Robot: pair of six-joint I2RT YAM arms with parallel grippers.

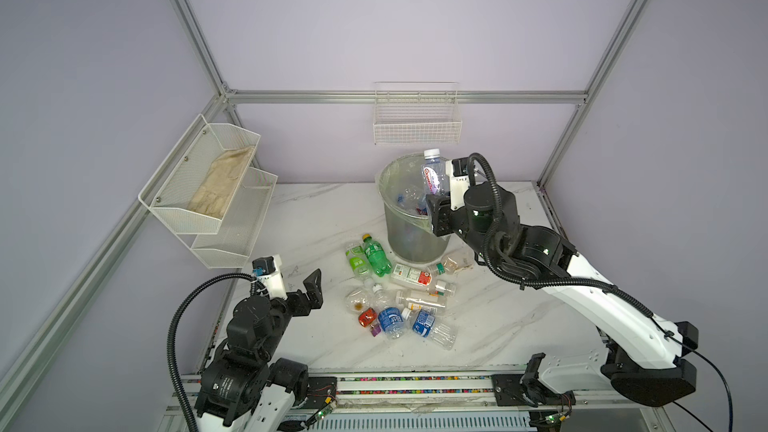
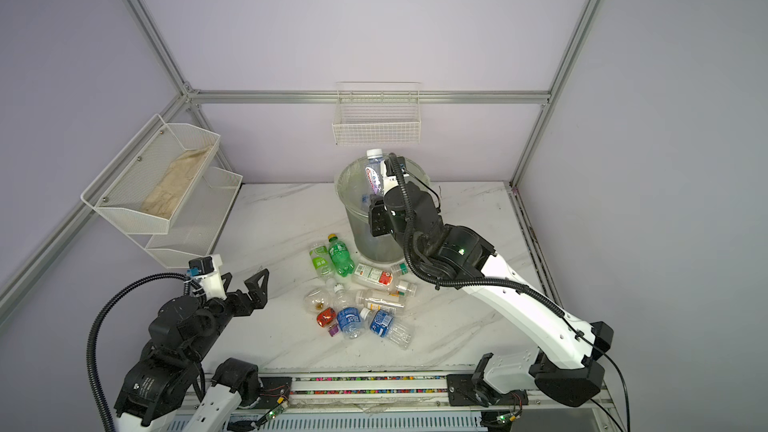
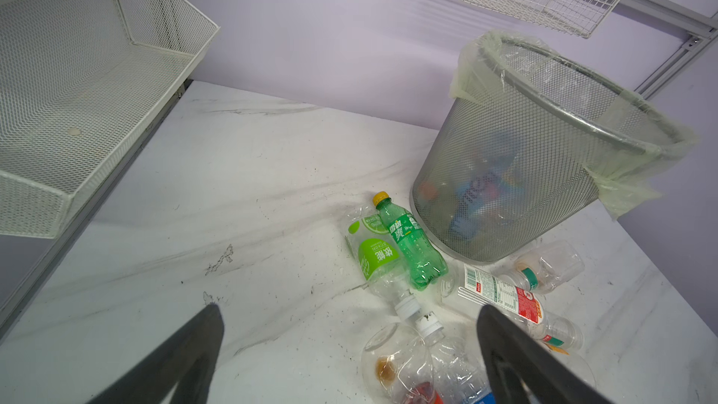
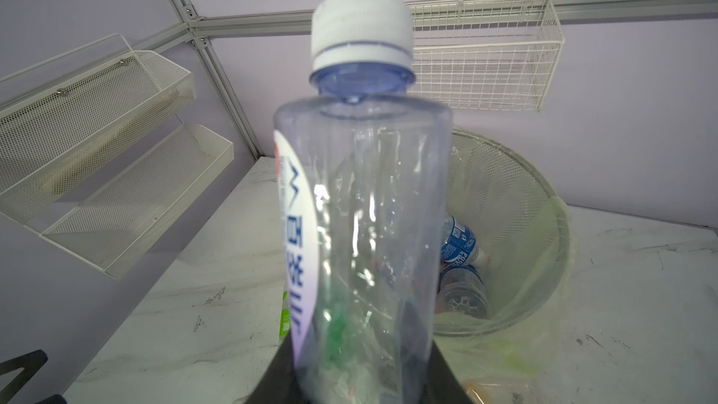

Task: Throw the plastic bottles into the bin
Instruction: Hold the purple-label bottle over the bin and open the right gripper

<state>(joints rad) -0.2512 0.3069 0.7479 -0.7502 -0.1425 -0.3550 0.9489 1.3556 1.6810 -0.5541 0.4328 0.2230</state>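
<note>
My right gripper (image 1: 435,199) (image 2: 376,201) (image 4: 357,367) is shut on the lower end of a clear plastic bottle (image 1: 434,174) (image 2: 373,174) (image 4: 361,207) with a white cap. It holds the bottle upright over the near rim of the bin (image 1: 409,238) (image 2: 358,228) (image 4: 544,188), a grey mesh basket with a pale-green liner. Some bottles lie inside the bin. Several more bottles lie on the table in front of it, among them a green one (image 1: 376,257) (image 3: 412,242) and a blue-labelled one (image 1: 390,320). My left gripper (image 1: 301,284) (image 2: 243,284) (image 3: 349,312) hovers open and empty, left of the pile.
A two-tier white mesh shelf (image 1: 208,184) (image 3: 77,71) hangs on the left wall, with a cloth in its upper tier. A white wire basket (image 1: 417,122) (image 4: 485,52) hangs on the back wall above the bin. The marble table (image 1: 519,305) ends at a metal rail in front.
</note>
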